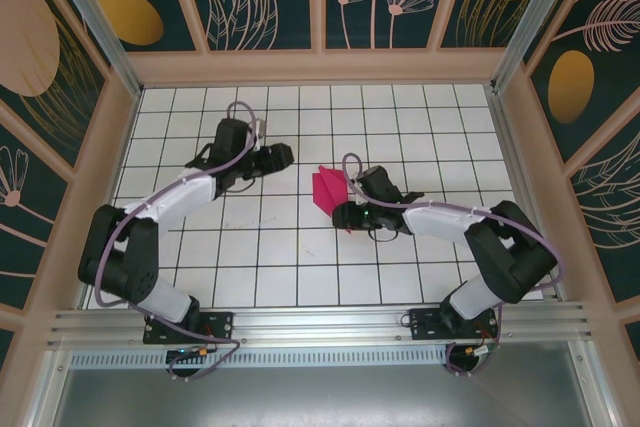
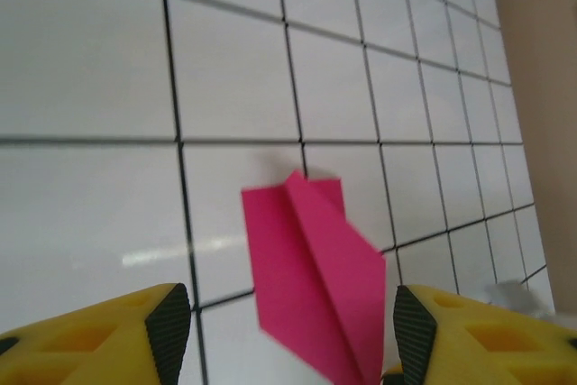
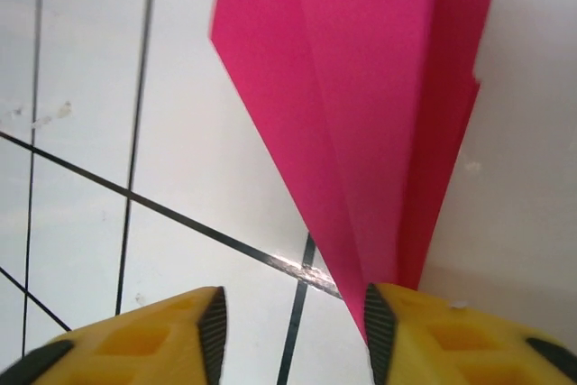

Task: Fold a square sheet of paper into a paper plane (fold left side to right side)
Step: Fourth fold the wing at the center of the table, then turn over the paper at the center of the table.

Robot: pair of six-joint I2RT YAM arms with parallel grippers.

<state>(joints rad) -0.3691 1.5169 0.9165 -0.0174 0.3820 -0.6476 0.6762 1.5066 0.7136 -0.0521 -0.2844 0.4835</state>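
A big white tiled surface [image 1: 250, 267] with black lines is laid out under both arms. Near its middle, a slim, pointed pink paper plane [image 1: 327, 188] is found, folded already and set down between the two pincers. Its folds do not look pressed flat, so they could spring open if nothing is done to them. The paper is thin and light, so the plane could be pushed away or bent by a small bump. Most care is needed at the right pincer [image 3: 290, 313], because the sharp tip of the plane is seen right up against one of its yellow fingers [image 3: 451, 340]. If that arm is pulled away carelessly, the tip could be caught and the plane dragged along or creased. The right pincer is spread about half wide, and nothing is squeezed in it. The left pincer [image 2: 290, 322] is spread wider, is kept near the plane but apart from it, and nothing is held or touched by it.
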